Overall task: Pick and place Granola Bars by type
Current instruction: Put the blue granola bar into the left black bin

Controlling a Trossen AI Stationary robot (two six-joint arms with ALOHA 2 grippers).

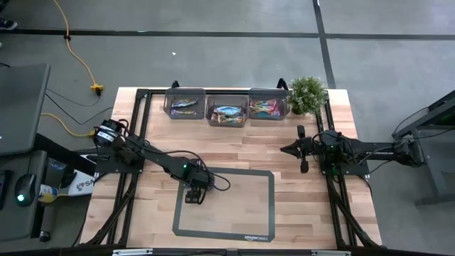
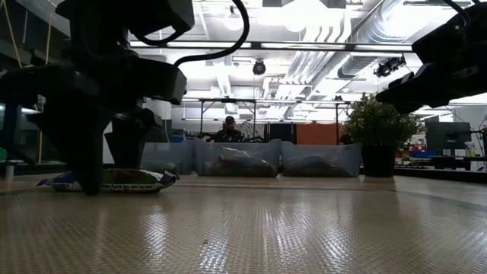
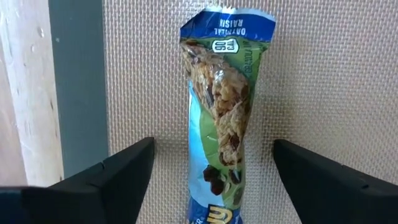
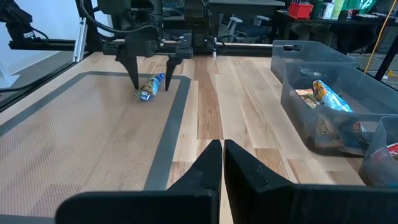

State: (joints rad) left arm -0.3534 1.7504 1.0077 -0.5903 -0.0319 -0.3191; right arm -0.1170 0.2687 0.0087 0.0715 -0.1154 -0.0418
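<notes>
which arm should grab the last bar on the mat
Left. Its pincer is open and straddles the bar, one finger on each side. The right pincer is shut and waits far across the table, nearer the bins.

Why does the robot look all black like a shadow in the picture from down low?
In the low view the bright ceiling lights shine toward the camera, so the left gripper turns into a dark shape, though the granola bar beneath it still shows its colours. In the left wrist view the light falls evenly, so the bar's wrapper shows clearly. The high view is evenly lit too, with only soft shadows on the table.
</notes>
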